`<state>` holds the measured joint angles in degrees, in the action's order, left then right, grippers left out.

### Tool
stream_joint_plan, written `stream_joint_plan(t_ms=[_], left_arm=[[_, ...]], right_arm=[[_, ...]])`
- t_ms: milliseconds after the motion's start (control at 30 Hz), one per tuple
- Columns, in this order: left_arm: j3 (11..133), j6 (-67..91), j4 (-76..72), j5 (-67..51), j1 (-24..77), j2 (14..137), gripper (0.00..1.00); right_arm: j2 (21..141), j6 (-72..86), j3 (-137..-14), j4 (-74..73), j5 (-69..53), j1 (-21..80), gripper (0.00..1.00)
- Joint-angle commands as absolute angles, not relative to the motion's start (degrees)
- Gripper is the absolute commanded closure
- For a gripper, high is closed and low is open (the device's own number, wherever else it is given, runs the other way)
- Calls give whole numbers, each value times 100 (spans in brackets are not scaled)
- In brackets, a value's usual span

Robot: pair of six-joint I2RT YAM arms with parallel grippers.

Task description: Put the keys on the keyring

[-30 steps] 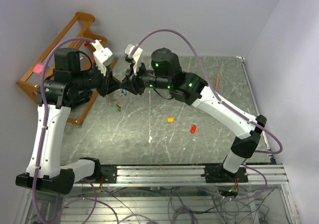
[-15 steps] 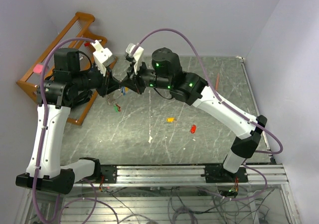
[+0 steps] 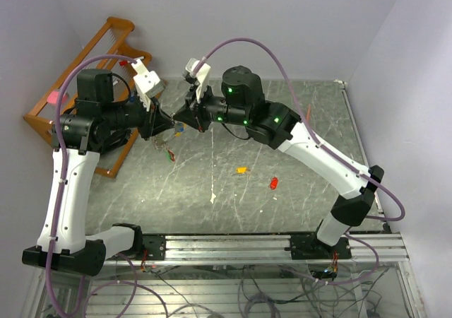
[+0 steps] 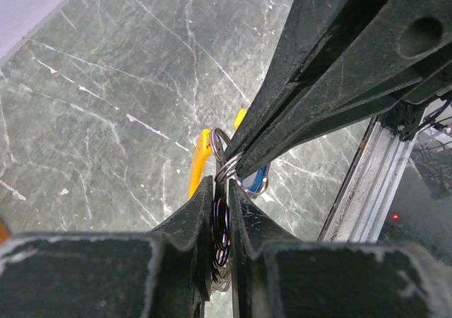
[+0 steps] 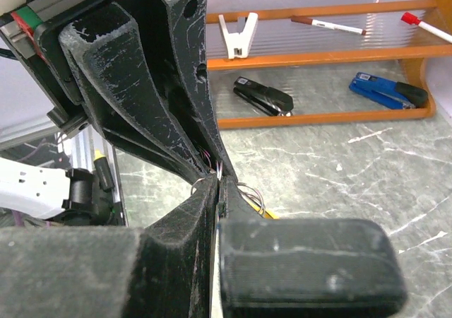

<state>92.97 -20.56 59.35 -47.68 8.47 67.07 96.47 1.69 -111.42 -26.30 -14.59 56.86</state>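
Note:
My left gripper (image 4: 220,188) is shut on the keyring (image 4: 222,227), a coil of thin silvery wire between its jaws, held above the table. The keyring's yellow curved piece (image 4: 199,161) hangs beside it. My right gripper (image 5: 218,184) is shut tip to tip against the left one, pinching the small ring of a blue key (image 4: 258,177). In the top view the two grippers, left (image 3: 167,122) and right (image 3: 183,119), meet at the rear left. An orange key (image 3: 241,169) and a red key (image 3: 273,184) lie loose on the table. A small green and red piece (image 3: 169,155) shows just below the grippers.
A wooden rack (image 5: 332,55) at the rear left holds a black stapler (image 5: 263,96), a blue stapler (image 5: 387,92), markers and a white clip. A thin orange-red pencil (image 3: 308,113) lies at the far right. A white scrap (image 3: 213,198) lies mid-table; a metal rail (image 3: 240,246) runs along the near edge.
My right gripper has closed fully at the left gripper's tip, and the right arm has shifted slightly right and back. The left arm has kept its hold.

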Motion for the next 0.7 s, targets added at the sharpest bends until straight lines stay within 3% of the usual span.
stream_joint_plan(t_ms=[0,167,500,667], left_arm=[[9475,-2175,5942,-4994,844,6601,92],[9522,-2171,5926,-4992,844,6633,86],[9563,-2137,5909,-4881,844,6701,44],[9598,-2083,5864,-4868,848,6816,39]], right_arm=[[9517,304,-11264,-2494,-1596,5611,100],[9659,602,-11508,-2671,-2009,5481,100],[10122,1091,-12712,-4034,-2062,5190,100],[10685,1300,-13778,-5302,-2056,5061,100]])
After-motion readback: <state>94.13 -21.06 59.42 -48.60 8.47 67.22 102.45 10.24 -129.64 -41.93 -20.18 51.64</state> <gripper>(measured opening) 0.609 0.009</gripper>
